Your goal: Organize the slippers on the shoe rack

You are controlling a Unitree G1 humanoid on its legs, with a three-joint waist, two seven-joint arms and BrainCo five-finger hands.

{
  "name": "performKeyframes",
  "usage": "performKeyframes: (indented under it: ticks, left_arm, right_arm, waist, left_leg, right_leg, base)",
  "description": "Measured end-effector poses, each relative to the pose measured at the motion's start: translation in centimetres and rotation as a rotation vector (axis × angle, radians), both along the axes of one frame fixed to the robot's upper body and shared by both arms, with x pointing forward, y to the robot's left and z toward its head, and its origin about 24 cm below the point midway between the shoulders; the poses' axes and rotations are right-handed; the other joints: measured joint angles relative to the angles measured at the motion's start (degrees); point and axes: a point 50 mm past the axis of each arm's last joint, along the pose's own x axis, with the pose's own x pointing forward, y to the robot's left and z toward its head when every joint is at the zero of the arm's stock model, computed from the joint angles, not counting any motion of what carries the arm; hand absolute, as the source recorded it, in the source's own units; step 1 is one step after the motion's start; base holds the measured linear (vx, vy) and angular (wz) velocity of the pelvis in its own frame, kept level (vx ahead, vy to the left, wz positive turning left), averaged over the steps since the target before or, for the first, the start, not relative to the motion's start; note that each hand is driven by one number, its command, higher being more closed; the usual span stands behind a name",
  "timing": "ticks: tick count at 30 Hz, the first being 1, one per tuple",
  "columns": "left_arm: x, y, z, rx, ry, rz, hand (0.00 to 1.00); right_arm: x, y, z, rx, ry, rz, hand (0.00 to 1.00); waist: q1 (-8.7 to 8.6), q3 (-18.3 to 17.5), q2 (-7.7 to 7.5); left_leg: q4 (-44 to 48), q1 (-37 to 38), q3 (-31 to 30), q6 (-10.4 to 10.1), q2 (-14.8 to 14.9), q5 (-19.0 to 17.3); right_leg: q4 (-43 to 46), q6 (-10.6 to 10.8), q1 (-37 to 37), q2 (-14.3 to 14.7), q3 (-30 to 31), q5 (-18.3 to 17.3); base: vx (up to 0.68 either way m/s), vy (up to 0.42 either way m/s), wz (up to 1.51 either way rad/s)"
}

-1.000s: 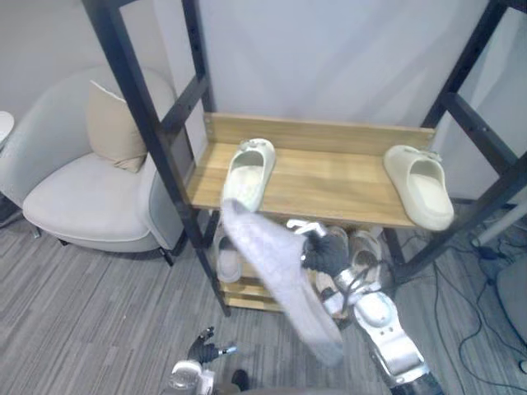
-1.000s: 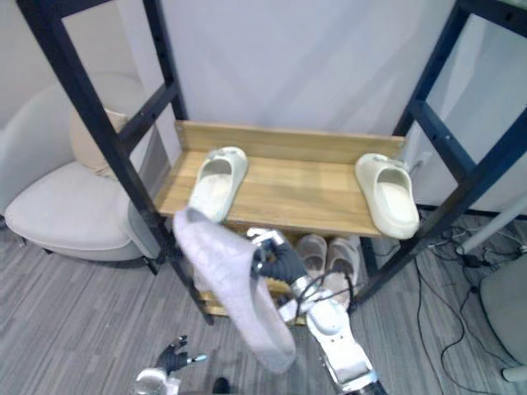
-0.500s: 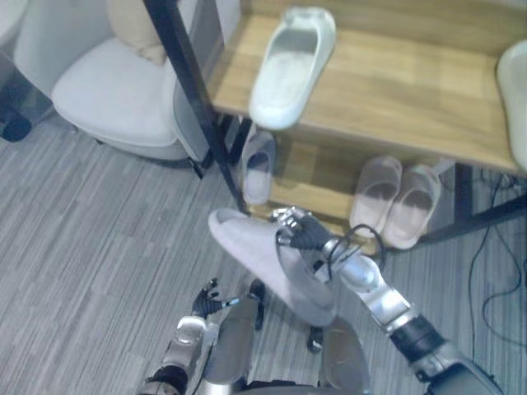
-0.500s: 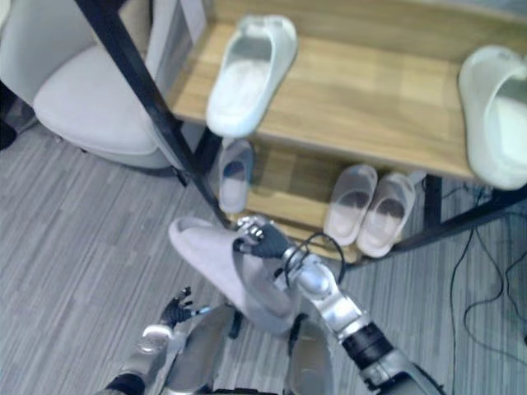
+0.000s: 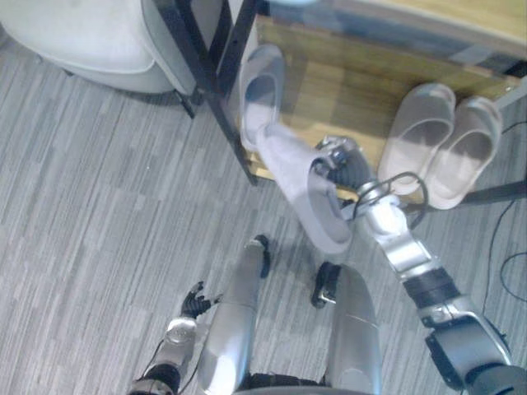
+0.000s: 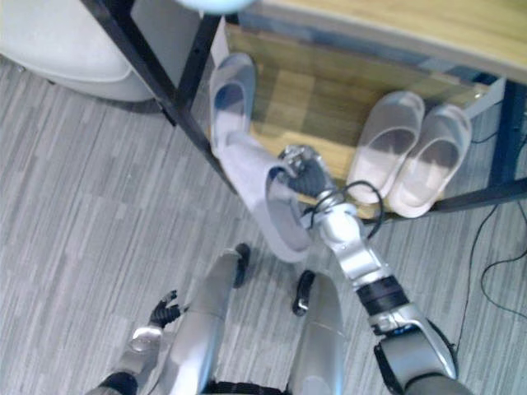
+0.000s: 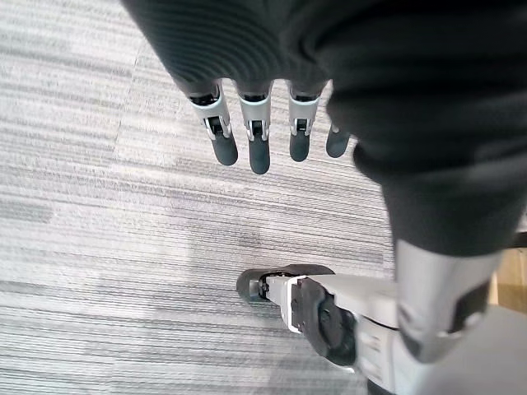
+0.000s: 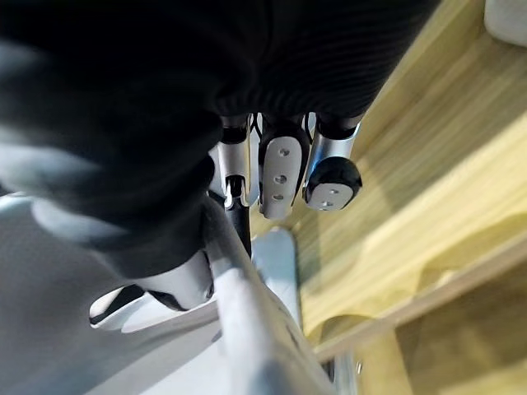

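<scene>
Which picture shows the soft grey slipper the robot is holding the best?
The left eye view: the whole soft grey slipper hangs from the right hand. The right eye view nearly matches; the right wrist view catches a close-up edge.

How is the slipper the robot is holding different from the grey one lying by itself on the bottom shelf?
The held slipper hangs tilted in the air, while the lone slipper lies flat on the bottom shelf. The right hand grips the held slipper, and no hand is on the lone slipper. Both are grey and look like a matching pair.
</scene>
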Motion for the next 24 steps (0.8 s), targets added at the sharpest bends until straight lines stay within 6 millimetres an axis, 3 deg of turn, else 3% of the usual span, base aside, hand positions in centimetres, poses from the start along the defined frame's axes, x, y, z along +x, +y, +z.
performKeyframes:
  ticks: [6, 12, 20, 24]
  left_arm:
    - [1.4, -0.5, 1.8, -0.037, -0.106, 0.060, 0.00]
    - [2.1, -0.9, 2.9, -0.061, -0.171, 0.100, 0.00]
    - [2.5, -1.2, 3.5, -0.082, -0.205, 0.153, 0.00]
    - [2.5, -1.2, 3.6, -0.086, -0.214, 0.152, 0.00]
  right_arm:
    - [0.4, -1.7, 5.8, 0.105, -0.197, -0.161, 1.00]
    - [0.1, -1.9, 11.0, 0.164, -0.347, -0.240, 1.00]
    - [1.9, -2.4, 13.2, 0.172, -0.313, -0.352, 1.00]
    - [2.8, -2.6, 13.2, 0.179, -0.265, -0.383, 1.00]
  waist:
    - [1.63, 0.2, -0.20]
    - [2.17, 0.2, -0.25]
    - [3.49, 0.6, -0.93]
    - [3.78, 0.6, -0.93]
  left_leg:
    - [5.0, -4.8, -0.2, -0.6, 0.2, -1.2]
    - [7.1, -9.2, -0.9, -1.3, 0.3, -1.3]
    - [8.3, -12.3, -1.7, -2.2, 0.1, -1.4]
    - [9.0, -13.9, -2.1, -2.5, -0.2, -1.3]
  right_leg:
    - [5.9, -0.4, -5.1, -0.3, 0.4, -2.4]
    - [8.6, -0.6, -9.2, -0.5, -0.2, -3.5]
    - [10.6, -1.2, -12.2, -1.0, -0.8, -4.5]
    - [11.8, -1.0, -13.5, -1.4, -1.2, -4.9]
  base:
    - [-0.06, -0.045, 0.00]
    - [-0.04, -0.040, 0.04]
    - [-0.04, -0.030, 0.05]
    - [-0.03, -0.022, 0.08]
